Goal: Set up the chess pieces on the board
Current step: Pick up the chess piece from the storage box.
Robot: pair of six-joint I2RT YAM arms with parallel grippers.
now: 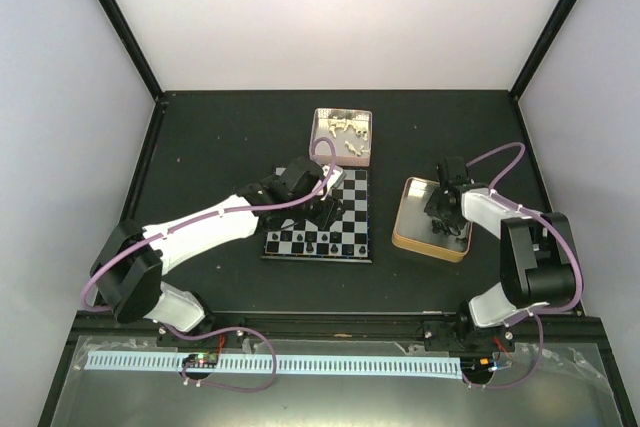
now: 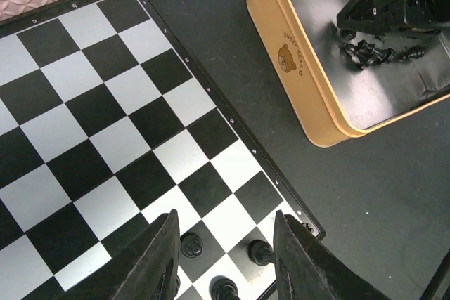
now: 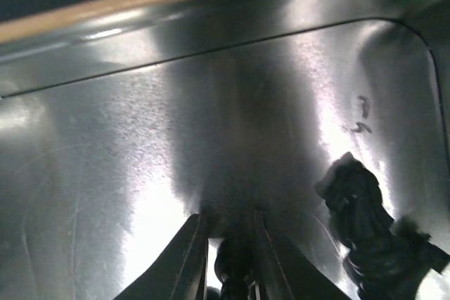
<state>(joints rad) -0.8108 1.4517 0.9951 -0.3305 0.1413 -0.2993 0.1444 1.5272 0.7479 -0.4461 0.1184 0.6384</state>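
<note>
Partly done, judging by the layout. On the board (image 2: pixel 105 103), around ten black pieces (image 2: pixel 191 244), all standing in the two rows along the near edge; exact count hard to make out from above. Every other square bare. No white pieces (image 1: pixel 345 132) on the board yet: all lying jumbled in the pink tin (image 1: pixel 343 111) just beyond the far edge. More of the black set lying loose in the yellow tin (image 2: pixel 302 82), just beside the board on the right.

Over the near part of the board, the left gripper (image 2: pixel 226 221): jaws apart, holding nothing, standing pieces below and between the fingers but untouched. Down inside the yellow tin, the right gripper (image 3: pixel 227 230): jaws drawn in around one black piece (image 3: pixel 235 265), apparently clamped on it, though blurred in that close view.

Left to do: the rest of the black set and the whole white set, to be carried over and stood upright on their starting squares.
</note>
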